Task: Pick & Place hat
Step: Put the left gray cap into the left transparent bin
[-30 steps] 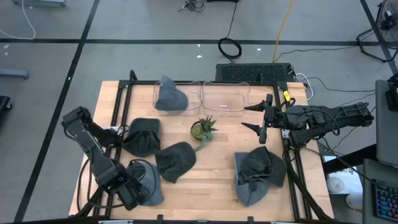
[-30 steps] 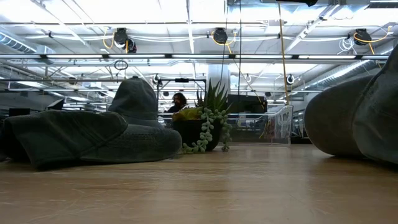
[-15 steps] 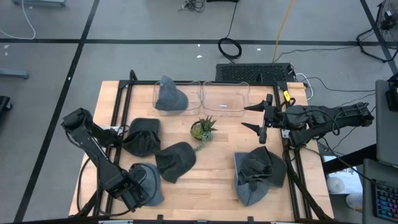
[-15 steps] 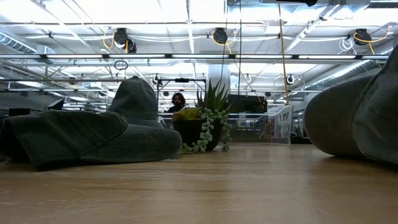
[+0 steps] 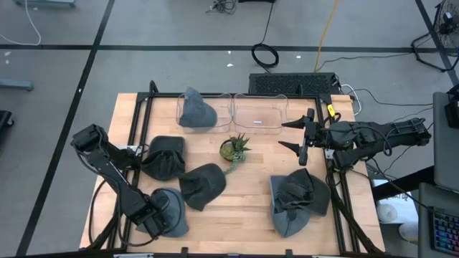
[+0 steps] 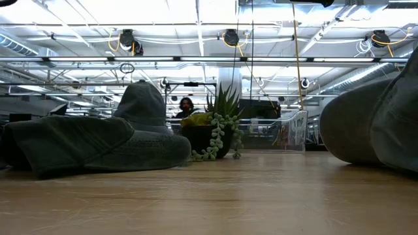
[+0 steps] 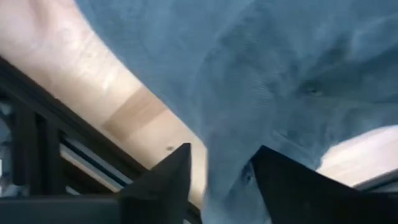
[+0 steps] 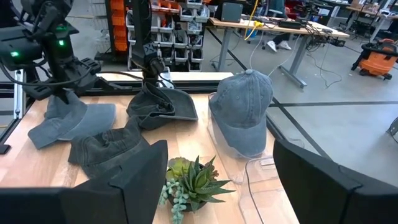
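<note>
Several grey-blue hats lie on the wooden table. One hat [image 5: 172, 212] sits crown up near the front left corner, and my left gripper [image 5: 153, 220] points down at its left edge. In the left wrist view the hat's edge [image 7: 227, 174] reaches between the two parted fingers. Another hat [image 5: 195, 111] rests in the left clear bin [image 5: 222, 100]. My right gripper [image 5: 300, 142] is held up over the table's right side, open and with nothing in it. My left gripper comes at the hat from above, pointing steeply down, with one finger on each side of the hat's edge [image 7: 239, 158]. The cloth lies against one finger [image 7: 280, 186]. A strip of bare wood shows between it and the other finger [image 7: 165, 186]. The hat lies flat on the table.
Two hats [image 5: 163, 156] [image 5: 202, 185] lie left of centre, and a hat heap [image 5: 297, 201] lies at the front right. A potted succulent [image 5: 234, 148] stands mid-table. The right clear bin [image 5: 259, 113] holds nothing. Black frame rails [image 5: 136, 143] run along both table sides.
My left gripper has come down onto the front-left hat and shifted a little toward it. The hat lies where it was. My right arm has kept still.
</note>
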